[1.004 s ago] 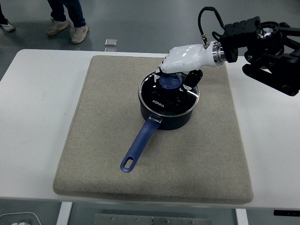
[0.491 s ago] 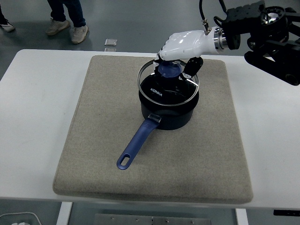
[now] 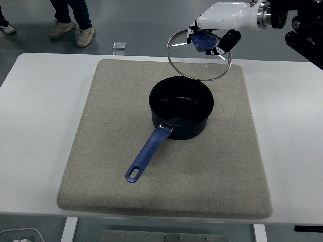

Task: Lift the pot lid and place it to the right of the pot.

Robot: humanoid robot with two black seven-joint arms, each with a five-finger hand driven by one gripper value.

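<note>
Lid (image 3: 198, 64) lifted clear above pot (image 3: 181, 113) far rim, seemingly tilted; robot hand (image 3: 214, 35) grips knob

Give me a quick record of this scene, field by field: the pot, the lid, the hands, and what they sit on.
pot: dark blue pot, open, on the mat, blue handle pointing to the near left
lid: glass lid, in the air above the pot's far right, tilted
right hand: white right hand gripping the lid's blue knob
left hand: not in view
surface: grey mat on white table
people: feet beyond the table's far edge
</note>
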